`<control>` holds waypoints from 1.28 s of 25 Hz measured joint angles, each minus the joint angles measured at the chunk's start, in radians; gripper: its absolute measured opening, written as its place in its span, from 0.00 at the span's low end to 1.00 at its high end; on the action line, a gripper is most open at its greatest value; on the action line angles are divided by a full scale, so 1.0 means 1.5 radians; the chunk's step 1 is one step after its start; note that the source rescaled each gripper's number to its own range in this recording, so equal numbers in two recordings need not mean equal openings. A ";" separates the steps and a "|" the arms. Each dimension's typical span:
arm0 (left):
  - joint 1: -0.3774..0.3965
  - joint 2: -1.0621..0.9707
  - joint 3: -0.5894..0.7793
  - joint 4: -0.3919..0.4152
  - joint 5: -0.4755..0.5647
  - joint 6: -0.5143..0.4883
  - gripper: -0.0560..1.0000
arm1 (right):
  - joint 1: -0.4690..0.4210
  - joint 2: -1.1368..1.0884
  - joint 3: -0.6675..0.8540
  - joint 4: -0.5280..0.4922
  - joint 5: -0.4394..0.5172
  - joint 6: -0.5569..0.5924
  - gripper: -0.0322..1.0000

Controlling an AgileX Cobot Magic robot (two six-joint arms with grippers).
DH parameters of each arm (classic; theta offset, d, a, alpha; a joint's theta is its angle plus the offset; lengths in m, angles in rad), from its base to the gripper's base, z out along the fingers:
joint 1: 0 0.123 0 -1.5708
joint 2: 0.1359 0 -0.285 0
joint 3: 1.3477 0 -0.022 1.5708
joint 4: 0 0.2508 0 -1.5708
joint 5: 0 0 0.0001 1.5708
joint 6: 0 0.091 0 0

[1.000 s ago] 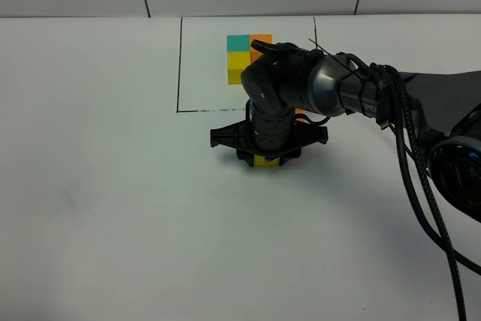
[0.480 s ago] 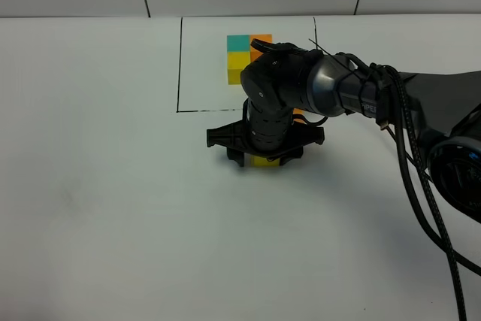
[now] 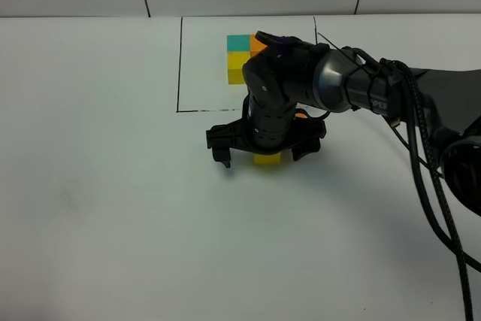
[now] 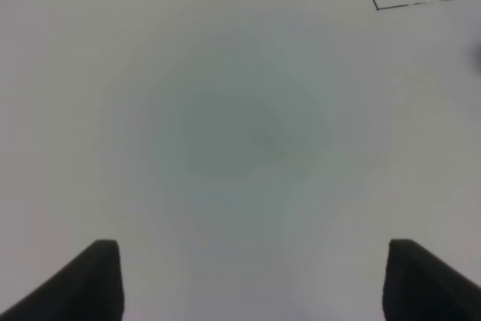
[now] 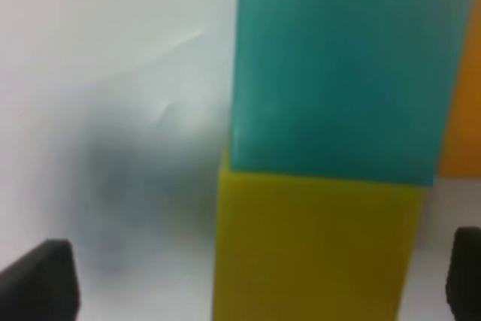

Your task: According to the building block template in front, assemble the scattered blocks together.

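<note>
While the right gripper (image 3: 261,154) hangs with jaws spread wide around the yellow cube (image 3: 267,158), teal cube (image 5: 338,65) touching it, the template (image 3: 242,56) sits framed behind; left jaws stand apart.

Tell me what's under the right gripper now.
Under the open right gripper: the yellow cube on the table, the teal cube touching it, an orange cube alongside. The arm hides them overhead.

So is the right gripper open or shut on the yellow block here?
Open. The right gripper's fingers stand wide on either side of the yellow block, clear of its faces in the wrist view.
</note>
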 joint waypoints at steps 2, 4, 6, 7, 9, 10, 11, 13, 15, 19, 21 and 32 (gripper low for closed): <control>0.000 0.000 0.000 0.000 0.000 0.000 0.64 | 0.000 -0.019 0.000 0.000 0.010 -0.012 1.00; 0.000 0.000 0.000 0.000 0.000 0.000 0.64 | 0.000 -0.040 0.000 0.000 0.023 -0.029 1.00; 0.000 0.000 0.000 0.000 0.000 0.000 0.64 | 0.000 -0.058 0.000 -0.001 0.037 -0.049 1.00; 0.000 0.000 0.000 0.000 0.000 0.000 0.64 | 0.000 -0.067 0.000 -0.001 0.046 -0.058 1.00; 0.000 0.000 0.000 0.000 0.000 0.000 0.64 | 0.000 -0.085 0.000 -0.001 0.066 -0.086 1.00; 0.000 0.000 0.000 0.000 0.000 0.000 0.64 | 0.000 -0.096 0.000 -0.001 0.075 -0.098 1.00; 0.000 0.000 0.000 0.000 0.000 0.000 0.64 | 0.000 -0.106 0.000 -0.001 0.082 -0.110 1.00; 0.000 0.000 0.000 0.000 0.000 0.000 0.64 | -0.001 -0.124 0.000 -0.002 0.097 -0.128 1.00; 0.000 0.000 0.000 0.000 0.000 0.000 0.64 | -0.011 -0.145 0.009 -0.002 0.102 -0.144 1.00; 0.000 0.000 0.000 0.000 0.000 0.000 0.64 | -0.054 -0.200 0.064 -0.002 0.089 -0.200 1.00; 0.000 0.000 0.000 0.000 0.000 0.000 0.64 | -0.083 -0.232 0.107 -0.001 0.082 -0.222 1.00; 0.000 0.000 0.000 0.000 0.000 0.001 0.64 | -0.283 -0.503 0.375 -0.005 0.012 -0.272 1.00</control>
